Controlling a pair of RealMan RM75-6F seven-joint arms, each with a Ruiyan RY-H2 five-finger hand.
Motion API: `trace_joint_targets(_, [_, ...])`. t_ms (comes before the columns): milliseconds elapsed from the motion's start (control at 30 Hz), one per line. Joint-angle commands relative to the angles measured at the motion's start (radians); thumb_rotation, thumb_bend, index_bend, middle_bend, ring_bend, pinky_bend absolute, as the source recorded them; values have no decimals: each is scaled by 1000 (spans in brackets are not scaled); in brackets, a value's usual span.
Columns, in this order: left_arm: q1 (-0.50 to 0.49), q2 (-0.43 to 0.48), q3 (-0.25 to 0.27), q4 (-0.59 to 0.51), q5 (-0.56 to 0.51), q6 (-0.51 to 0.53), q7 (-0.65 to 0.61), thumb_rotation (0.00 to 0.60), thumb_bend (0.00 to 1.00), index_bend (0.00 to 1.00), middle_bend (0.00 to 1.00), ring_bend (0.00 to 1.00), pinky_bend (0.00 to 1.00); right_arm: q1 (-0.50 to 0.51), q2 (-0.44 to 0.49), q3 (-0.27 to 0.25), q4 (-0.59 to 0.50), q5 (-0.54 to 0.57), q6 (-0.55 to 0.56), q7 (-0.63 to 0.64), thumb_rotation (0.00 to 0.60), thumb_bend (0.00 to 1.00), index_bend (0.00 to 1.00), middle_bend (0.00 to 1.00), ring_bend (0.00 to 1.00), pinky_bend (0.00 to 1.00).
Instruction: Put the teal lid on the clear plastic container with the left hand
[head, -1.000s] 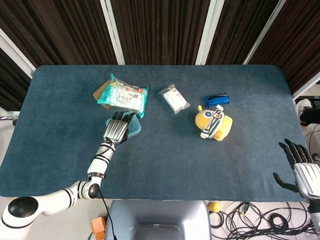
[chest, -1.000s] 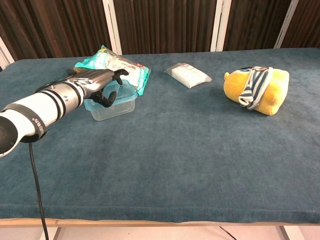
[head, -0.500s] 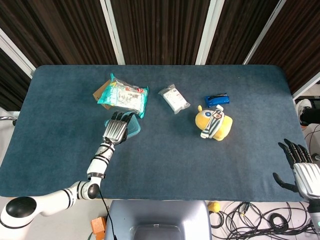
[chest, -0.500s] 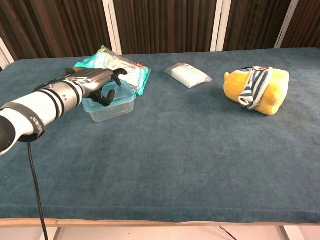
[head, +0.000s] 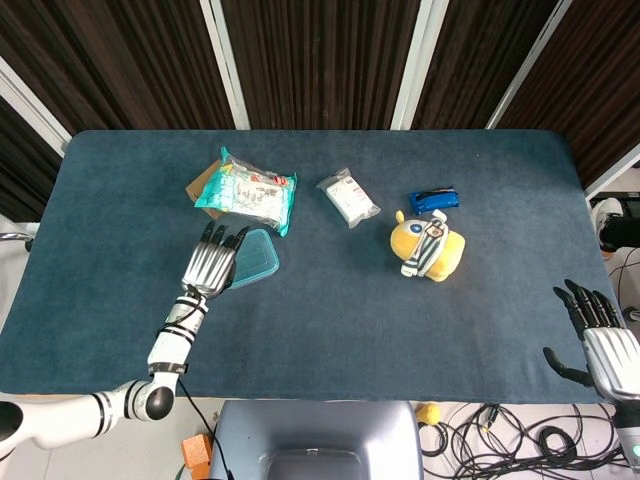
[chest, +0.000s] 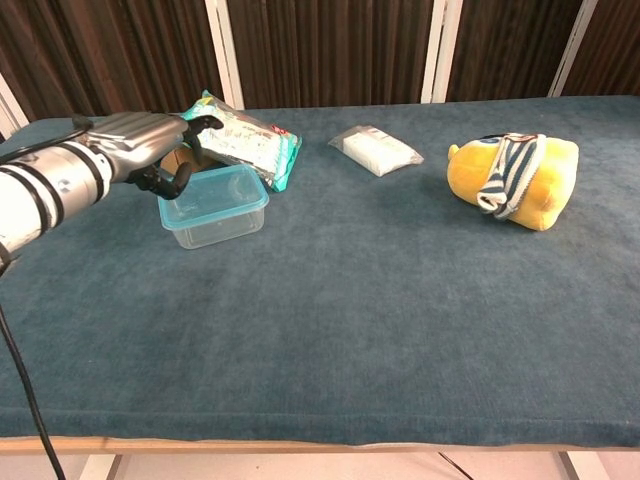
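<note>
The clear plastic container (chest: 214, 208) stands on the blue table with the teal lid (head: 252, 258) lying on its top, its near corner sitting slightly askew. My left hand (head: 211, 265) hovers just left of the container, fingers spread and holding nothing; in the chest view the left hand (chest: 145, 150) is raised beside and above the lid (chest: 212, 194), apart from it. My right hand (head: 603, 335) hangs open past the table's front right corner.
A teal snack bag (head: 248, 190) lies right behind the container over a brown card. A white packet (head: 348, 196), a blue wrapper (head: 433, 199) and a yellow plush toy (head: 428, 248) lie to the right.
My left hand has lifted off the lid and drawn back to the left. The lidded container now shows uncovered. The right hand has barely moved.
</note>
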Motion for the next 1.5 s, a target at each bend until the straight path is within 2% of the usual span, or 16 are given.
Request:
trace_joint_targets(33, [20,25,18,-29,-38,15,38,600,691,0,308,96,0,1,-1,1,-1,3,-2,-3,600,252,0,0,0,0])
trace_joint_targets(767, [2,-37,19,72,-78,-57,17,600,685,0,280,77,0,0,1,4,-3,8,-1,0,600,252,0,0,0,0])
trace_joint_targets(1167, [-6,-40,16,79,-116,-102,4,600,708,0,384,164,0,3,-1,5,-7,14,-9,-13,600,252,0,0,0,0])
trace_joint_targets(1500, [-13,-38,27,80,-156,-124,20,600,737,0,405,178,0,2,-2,4,-7,15,-10,-18,600,252,0,0,0,0])
